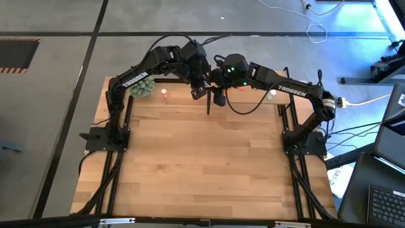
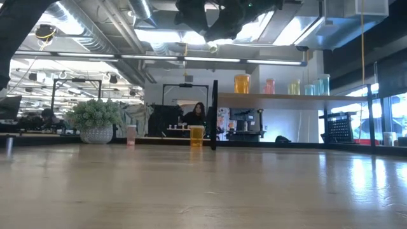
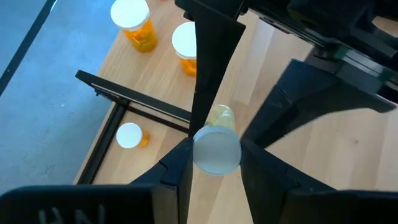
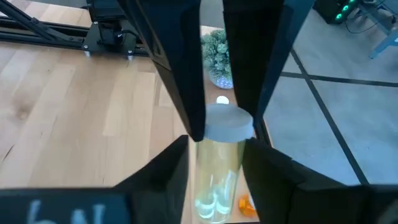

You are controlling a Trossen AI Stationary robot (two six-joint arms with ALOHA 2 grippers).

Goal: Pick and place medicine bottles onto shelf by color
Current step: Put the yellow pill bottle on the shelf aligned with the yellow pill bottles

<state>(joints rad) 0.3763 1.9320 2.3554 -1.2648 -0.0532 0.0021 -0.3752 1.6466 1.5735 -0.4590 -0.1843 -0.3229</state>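
A yellowish medicine bottle (image 4: 219, 171) with a pale cap (image 3: 216, 149) hangs high over the table's far middle, between both grippers. My left gripper (image 3: 216, 163) is shut on its cap end. My right gripper (image 4: 217, 162) comes from the opposite side, open, one finger close on each side of the bottle's body; I see no touch. In the high view both grippers meet near the shelf's post (image 1: 209, 101). The shelf (image 2: 286, 97) carries orange (image 2: 241, 83), pink (image 2: 269, 86) and yellowish (image 2: 293, 87) bottles. Another orange bottle (image 2: 196, 135) and a pink one (image 2: 131, 134) stand on the table. My left gripper pinches the bottle's capped end (image 3: 216, 149) between its two fingers (image 3: 180, 171). The fingers slant down from the table's left side. The bottle is lifted clear of table and shelf, its body (image 3: 222, 116) pointing away from the gripper toward my right gripper.
A green plant ball in a pot (image 2: 96, 121) stands at the far left of the table. The shelf's black frame (image 3: 137, 99) runs under the grippers, with two orange bottles (image 3: 135, 25) on the board beyond it. The near half of the tabletop (image 1: 202, 171) is bare wood.
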